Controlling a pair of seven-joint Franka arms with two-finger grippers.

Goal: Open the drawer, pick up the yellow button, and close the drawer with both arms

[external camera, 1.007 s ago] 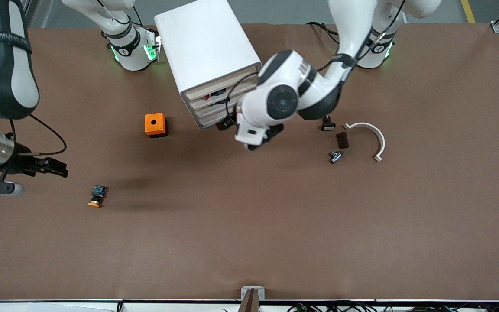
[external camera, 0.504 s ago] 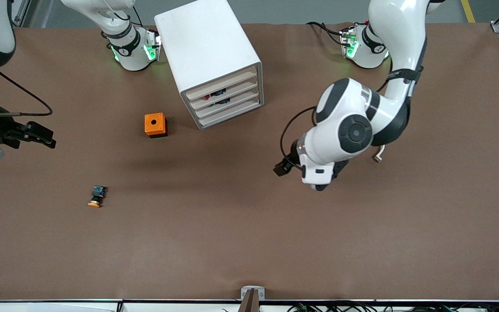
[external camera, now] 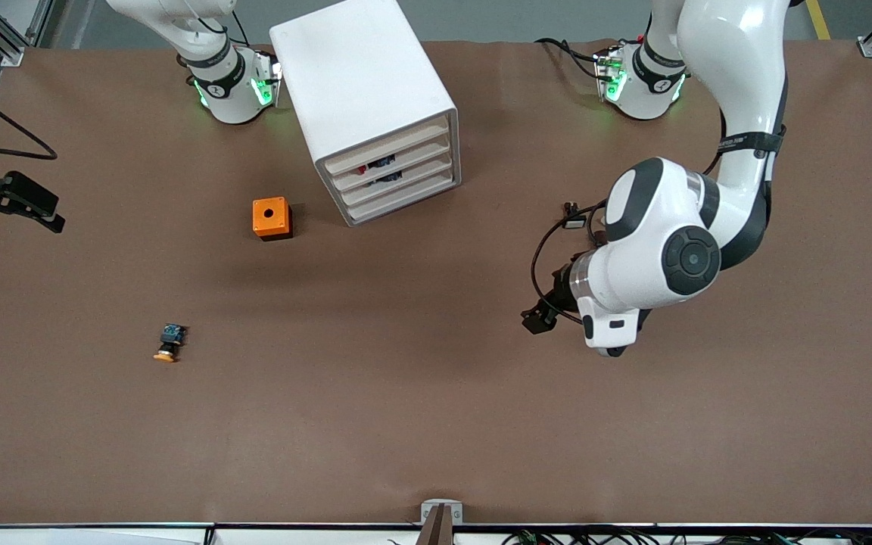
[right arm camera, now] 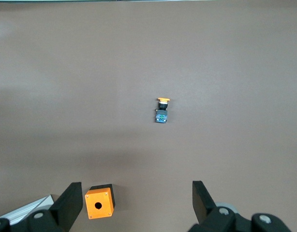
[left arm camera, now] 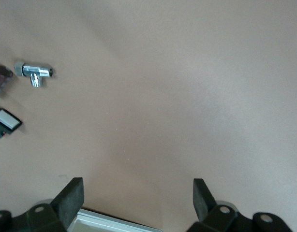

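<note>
White plastic top drawer (external camera: 388, 151) is closed, orange-capped button (external camera: 169, 343) lies outside; our left gripper (left arm camera: 138, 198) and right gripper (right arm camera: 135, 198) have withdrawn with fingers apart, empty: task looks finished.

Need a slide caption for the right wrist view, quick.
Open right gripper high over the table, button lying on bare mat, orange cube near its finger.

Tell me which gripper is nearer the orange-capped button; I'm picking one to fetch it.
Right. The right gripper hangs open near the button at its table end; the left gripper, also open, is much farther off.
</note>
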